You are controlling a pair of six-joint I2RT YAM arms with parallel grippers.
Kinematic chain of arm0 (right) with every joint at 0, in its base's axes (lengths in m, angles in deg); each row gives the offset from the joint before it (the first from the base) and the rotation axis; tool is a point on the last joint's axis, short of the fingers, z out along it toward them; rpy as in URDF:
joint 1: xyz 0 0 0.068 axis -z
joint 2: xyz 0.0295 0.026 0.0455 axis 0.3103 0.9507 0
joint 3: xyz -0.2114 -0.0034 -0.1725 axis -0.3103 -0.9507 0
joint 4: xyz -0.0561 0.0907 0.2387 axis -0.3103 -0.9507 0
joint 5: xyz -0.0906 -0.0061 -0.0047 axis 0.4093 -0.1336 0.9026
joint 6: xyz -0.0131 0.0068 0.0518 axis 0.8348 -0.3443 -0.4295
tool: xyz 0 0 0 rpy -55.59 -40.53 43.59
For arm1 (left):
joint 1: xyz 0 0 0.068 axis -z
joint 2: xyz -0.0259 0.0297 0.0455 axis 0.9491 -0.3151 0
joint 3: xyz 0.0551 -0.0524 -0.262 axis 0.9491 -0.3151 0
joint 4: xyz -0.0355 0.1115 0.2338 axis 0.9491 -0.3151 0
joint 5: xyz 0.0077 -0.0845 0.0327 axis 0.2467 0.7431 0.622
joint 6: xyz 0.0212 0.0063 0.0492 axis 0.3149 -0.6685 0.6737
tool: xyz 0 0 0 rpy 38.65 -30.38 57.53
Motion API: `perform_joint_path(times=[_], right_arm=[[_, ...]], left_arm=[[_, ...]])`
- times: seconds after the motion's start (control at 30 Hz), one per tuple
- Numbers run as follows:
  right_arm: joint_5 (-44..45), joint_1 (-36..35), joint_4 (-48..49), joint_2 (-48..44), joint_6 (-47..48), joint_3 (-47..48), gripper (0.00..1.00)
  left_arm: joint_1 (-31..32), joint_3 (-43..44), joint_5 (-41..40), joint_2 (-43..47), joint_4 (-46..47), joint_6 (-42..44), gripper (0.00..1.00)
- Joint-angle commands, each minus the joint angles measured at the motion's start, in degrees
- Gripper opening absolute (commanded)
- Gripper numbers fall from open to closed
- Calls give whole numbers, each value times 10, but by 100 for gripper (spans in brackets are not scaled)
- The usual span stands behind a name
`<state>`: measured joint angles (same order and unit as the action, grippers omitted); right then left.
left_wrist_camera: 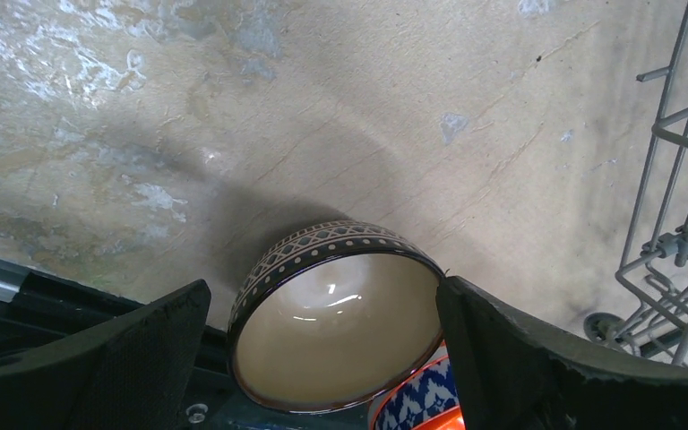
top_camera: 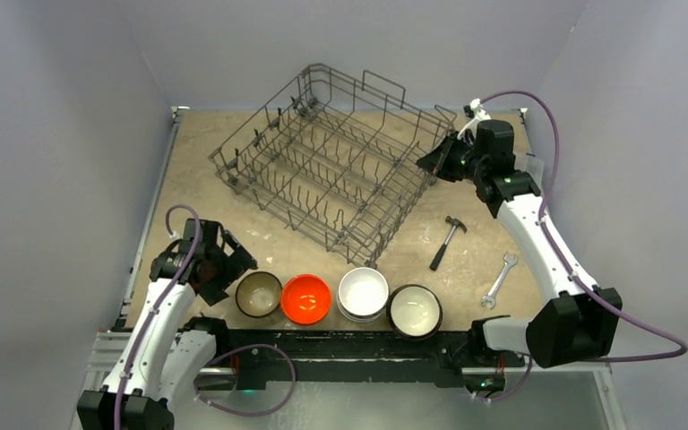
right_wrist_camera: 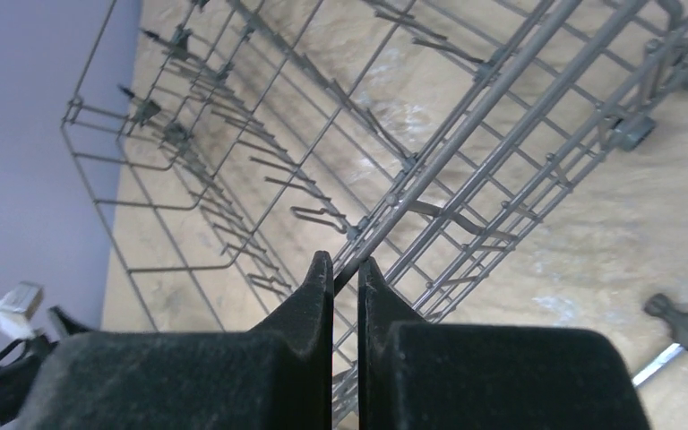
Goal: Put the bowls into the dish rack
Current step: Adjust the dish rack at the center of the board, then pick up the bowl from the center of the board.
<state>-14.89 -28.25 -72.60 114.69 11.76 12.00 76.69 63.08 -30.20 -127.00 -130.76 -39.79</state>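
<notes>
Four bowls line the table's near edge: a dark patterned bowl [top_camera: 259, 294] with a cream inside, an orange-red one [top_camera: 306, 298], a white stack [top_camera: 363, 292] and a dark one with a cream inside [top_camera: 415, 310]. My left gripper [top_camera: 219, 269] is open. In its wrist view the patterned bowl [left_wrist_camera: 336, 313] lies between the spread fingers of that gripper [left_wrist_camera: 322, 288], with a blue-patterned bowl [left_wrist_camera: 417, 399] just beside it. The dish rack [top_camera: 322, 161] stands empty and skewed at the back. At its right corner my right gripper [top_camera: 434, 163] is shut on a rim wire of the rack [right_wrist_camera: 466, 134], pinched between that gripper's [right_wrist_camera: 345, 264] tips.
A hammer [top_camera: 448, 242] and a wrench [top_camera: 499, 279] lie on the table right of the rack, beneath my right arm. The hammer [right_wrist_camera: 681, 331] also shows at the right wrist view's edge. The rack's wheeled corner [left_wrist_camera: 681, 224] stands right of my left gripper.
</notes>
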Motion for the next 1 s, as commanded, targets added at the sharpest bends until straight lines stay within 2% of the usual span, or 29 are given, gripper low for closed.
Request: perform_joint_path(times=[0.0,0.07,0.1,0.23,0.33,0.47,0.57,0.77,0.97], right_arm=[[58,-1,78,3,86,52,1],[50,-1,75,-6,90,54,14],[39,-1,74,-14,92,53,19],[4,-1,79,-46,91,41,38],[2,-1,80,-65,89,37,53],[-21,-2,86,-87,87,32,67],[-45,-2,93,-92,80,31,71],[-115,-3,112,-95,58,23,73],[-172,-9,155,-102,23,6,73]], left_arm=[[3,53,-3,-7,-17,54,94],[3,68,-16,-17,-30,77,92],[3,72,-16,-22,-36,89,88],[3,78,14,-41,-44,143,60],[3,85,25,-52,-49,157,57],[4,88,29,-73,-50,167,57],[7,82,13,-95,-46,170,59],[26,81,-36,-133,-46,158,59],[119,62,-67,-160,-36,93,58]])
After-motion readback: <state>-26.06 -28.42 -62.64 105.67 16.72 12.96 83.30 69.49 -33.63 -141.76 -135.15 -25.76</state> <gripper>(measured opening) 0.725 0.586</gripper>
